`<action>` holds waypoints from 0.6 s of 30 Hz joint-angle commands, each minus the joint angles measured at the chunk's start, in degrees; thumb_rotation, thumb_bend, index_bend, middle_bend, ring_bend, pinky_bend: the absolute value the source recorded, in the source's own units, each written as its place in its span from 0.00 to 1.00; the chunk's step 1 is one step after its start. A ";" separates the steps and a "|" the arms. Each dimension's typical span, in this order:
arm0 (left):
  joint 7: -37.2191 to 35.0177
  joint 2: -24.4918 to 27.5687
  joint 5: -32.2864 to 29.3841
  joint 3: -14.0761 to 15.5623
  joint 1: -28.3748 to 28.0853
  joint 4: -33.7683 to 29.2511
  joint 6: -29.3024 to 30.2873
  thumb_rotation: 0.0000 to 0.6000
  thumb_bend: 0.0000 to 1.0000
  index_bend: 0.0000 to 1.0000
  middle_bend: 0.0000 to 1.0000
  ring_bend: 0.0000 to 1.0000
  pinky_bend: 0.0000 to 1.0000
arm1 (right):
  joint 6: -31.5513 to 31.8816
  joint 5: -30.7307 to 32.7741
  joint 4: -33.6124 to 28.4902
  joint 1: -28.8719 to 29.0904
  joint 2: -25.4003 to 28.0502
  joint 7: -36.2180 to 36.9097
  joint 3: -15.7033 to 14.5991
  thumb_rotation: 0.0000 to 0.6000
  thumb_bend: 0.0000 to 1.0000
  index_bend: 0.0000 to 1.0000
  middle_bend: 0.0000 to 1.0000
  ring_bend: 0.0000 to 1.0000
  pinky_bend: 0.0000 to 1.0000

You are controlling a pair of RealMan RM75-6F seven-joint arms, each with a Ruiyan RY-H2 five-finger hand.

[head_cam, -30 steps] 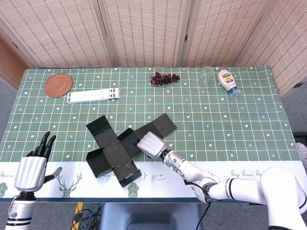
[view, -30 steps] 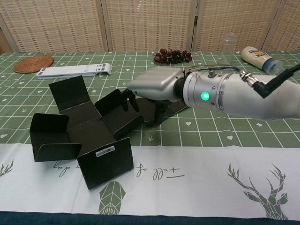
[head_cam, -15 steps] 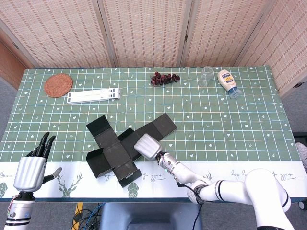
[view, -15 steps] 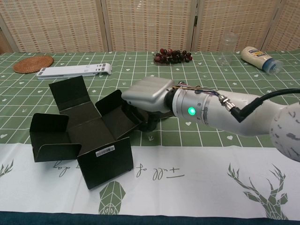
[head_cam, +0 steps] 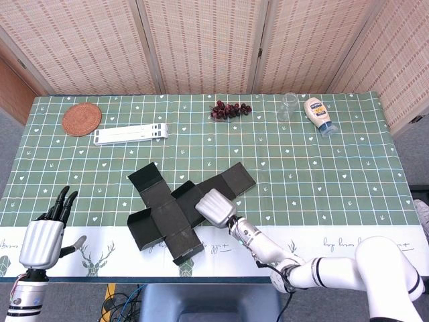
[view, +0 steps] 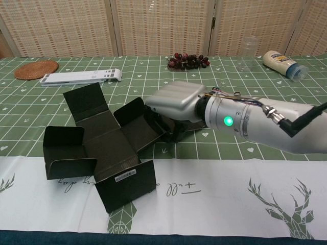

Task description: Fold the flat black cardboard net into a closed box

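Note:
The black cardboard net (head_cam: 164, 218) lies near the table's front edge, a cross shape with several flaps standing up. In the chest view the net (view: 110, 145) has its near flap, bearing a white label, raised toward me. My right hand (head_cam: 214, 206) rests palm down over the net's right arm, and in the chest view that right hand (view: 176, 99) has its fingers curled down onto the flap there, gripping it. My left hand (head_cam: 45, 235) hovers at the front left corner, off the net, fingers spread and holding nothing.
Along the back stand a round woven coaster (head_cam: 82, 119), a flat white bar (head_cam: 130, 134), a bunch of dark grapes (head_cam: 230, 109), a clear glass (head_cam: 288, 107) and a lying mayonnaise bottle (head_cam: 319, 115). The green tablecloth ends in a white front border (view: 214, 189).
My right hand has shifted to the right and the net has slid to the right with it, turning slightly. The left hand has stayed still.

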 commanded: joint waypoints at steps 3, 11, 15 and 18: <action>-0.65 -0.21 -0.07 -0.01 -0.12 0.62 -0.53 1.00 0.13 0.04 0.00 0.30 0.51 | 4.30 4.34 -9.67 -2.38 5.30 -6.05 -2.87 1.00 0.42 0.61 0.60 0.87 1.00; -1.06 -0.34 -0.13 -0.02 -0.29 0.90 -1.24 1.00 0.13 0.03 0.00 0.29 0.51 | 5.19 10.81 -17.00 -1.80 10.46 -10.80 -4.80 1.00 0.22 0.19 0.29 0.86 1.00; -0.96 -0.24 -0.16 -0.09 -0.31 0.77 -1.35 1.00 0.13 0.03 0.00 0.29 0.51 | 5.32 13.21 -17.47 -1.31 12.18 -9.64 -3.73 1.00 0.15 0.02 0.17 0.83 1.00; -1.01 -0.21 -0.19 -0.07 -0.33 0.59 -1.53 1.00 0.13 0.03 0.00 0.29 0.51 | 4.67 14.60 -16.82 -0.68 13.22 -8.67 -3.11 1.00 0.14 0.00 0.12 0.81 1.00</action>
